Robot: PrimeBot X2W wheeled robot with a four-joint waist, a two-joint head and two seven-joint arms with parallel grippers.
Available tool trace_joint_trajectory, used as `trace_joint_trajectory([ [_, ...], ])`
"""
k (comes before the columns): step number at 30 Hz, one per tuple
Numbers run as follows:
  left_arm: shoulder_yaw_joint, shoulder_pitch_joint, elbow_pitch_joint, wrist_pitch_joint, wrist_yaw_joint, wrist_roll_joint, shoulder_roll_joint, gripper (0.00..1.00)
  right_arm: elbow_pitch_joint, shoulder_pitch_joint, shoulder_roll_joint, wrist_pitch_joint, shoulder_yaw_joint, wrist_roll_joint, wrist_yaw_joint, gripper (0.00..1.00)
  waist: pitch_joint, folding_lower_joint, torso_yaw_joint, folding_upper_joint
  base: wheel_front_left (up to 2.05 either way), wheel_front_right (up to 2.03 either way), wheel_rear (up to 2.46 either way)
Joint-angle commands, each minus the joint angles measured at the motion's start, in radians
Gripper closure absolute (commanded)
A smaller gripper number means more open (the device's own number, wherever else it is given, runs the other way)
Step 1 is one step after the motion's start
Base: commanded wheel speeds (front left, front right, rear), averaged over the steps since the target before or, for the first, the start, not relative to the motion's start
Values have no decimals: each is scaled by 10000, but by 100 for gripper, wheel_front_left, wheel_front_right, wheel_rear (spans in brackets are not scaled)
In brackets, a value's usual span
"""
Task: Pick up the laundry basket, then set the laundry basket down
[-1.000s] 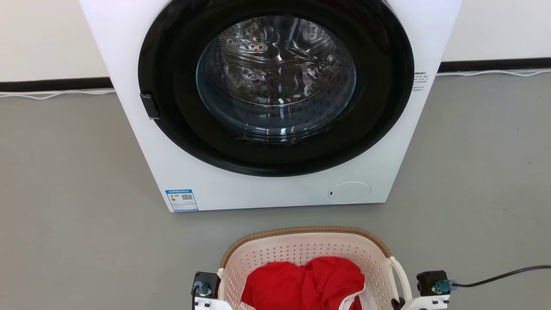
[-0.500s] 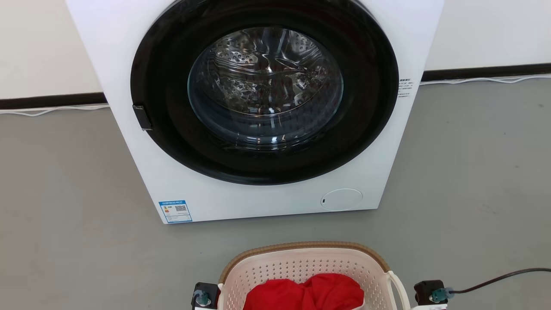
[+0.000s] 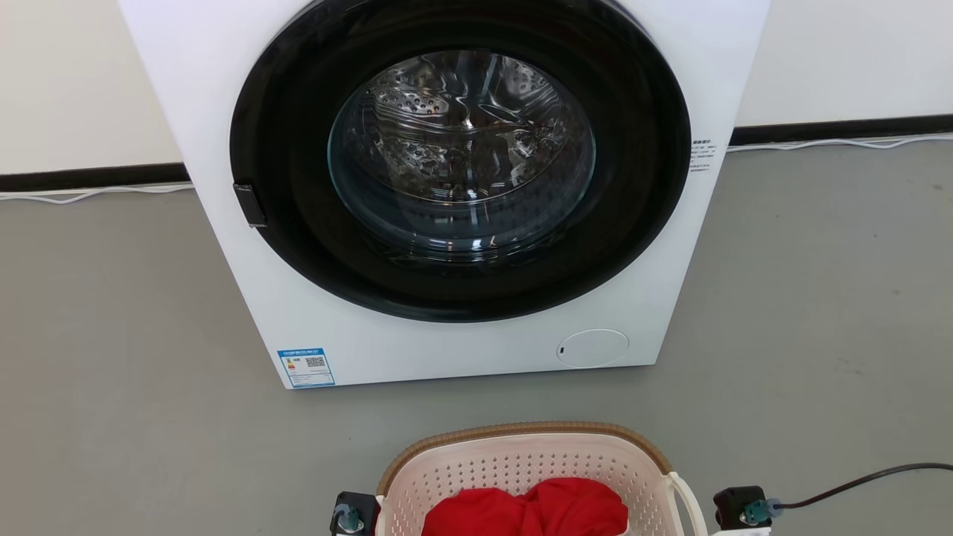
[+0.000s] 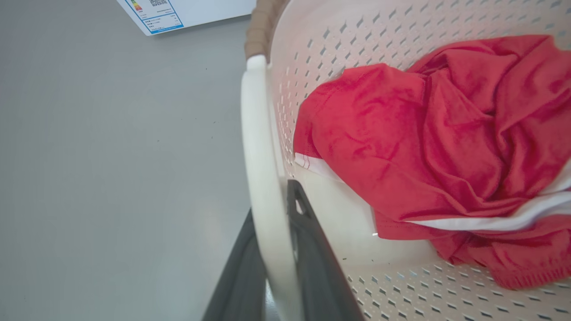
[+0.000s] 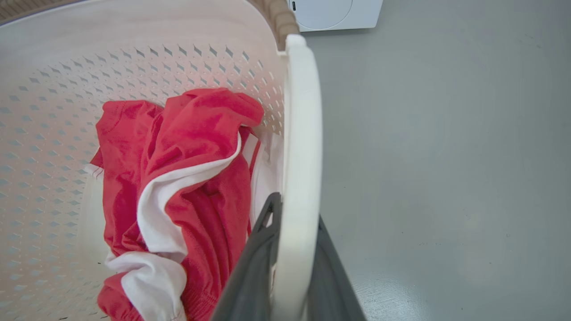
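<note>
Two end effectors hold the laundry basket [image 3: 521, 461], low in front of the robot and short of the washer [image 3: 461, 350]. The left end effector [image 4: 271, 214] is clamped on the left handle [image 4: 256, 147]. A red garment [image 4: 401, 133] lies inside. The right end effector [image 5: 296, 209] grips the right handle [image 5: 303, 125]. Over the last second the head camera has shifted, and the basket now shows lower, further from the washer. It is probably being carried or lowered; I cannot tell which. The floor [image 3: 112, 372] lies open on both sides, and a cable [image 3: 856, 480] trails at the right.
</note>
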Motion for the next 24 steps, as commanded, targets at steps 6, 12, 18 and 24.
trace_joint_trajectory([
  [6,43,-330,13,-210,-126,-97,118,100,-106,-310,37,-230,305,168,65,100,11,0,43,-1,0,0,0],
  [12,-28,-370,42,-272,-142,-189,118,100,-62,-352,37,-234,398,240,65,100,4,0,34,-1,0,0,0],
  [18,-104,-411,23,-308,-117,-285,118,100,-20,-402,37,-284,469,286,65,100,51,0,10,-1,0,0,0],
  [24,-119,-713,-134,-500,-41,-377,118,100,0,-650,37,-536,526,241,65,100,376,0,55,-1,0,0,0],
])
